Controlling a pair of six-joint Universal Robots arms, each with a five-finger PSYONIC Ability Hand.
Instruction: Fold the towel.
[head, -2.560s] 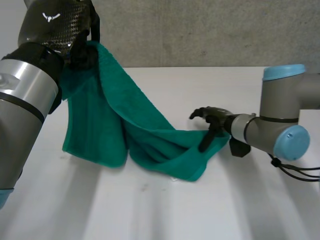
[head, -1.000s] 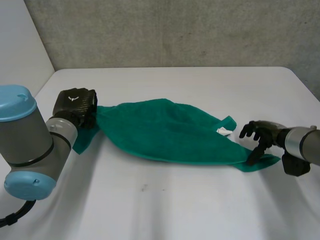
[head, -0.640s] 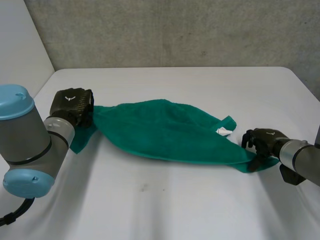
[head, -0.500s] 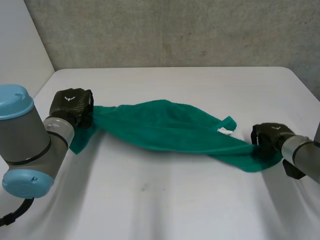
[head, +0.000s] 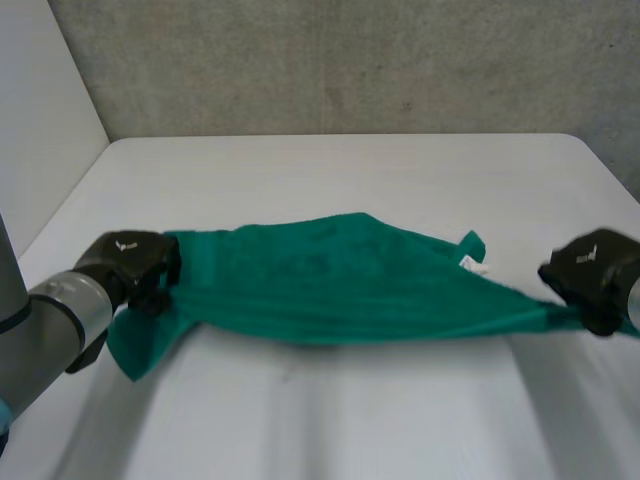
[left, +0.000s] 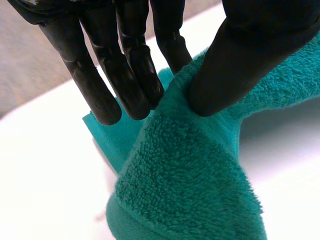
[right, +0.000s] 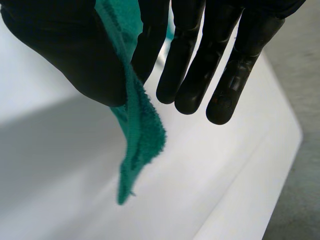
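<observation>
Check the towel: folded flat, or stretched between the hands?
Stretched, bunched lengthwise: the left hand and right hand each pinch one end of the towel.

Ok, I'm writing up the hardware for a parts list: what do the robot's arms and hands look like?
Both hands are black. The left hand and the right hand each carry a small white mark on a smooth, boxy back. The fingers are thick, slightly glossy and round-tipped, and the thumb is broader. The left arm is a grey, metallic-looking cylinder.
</observation>
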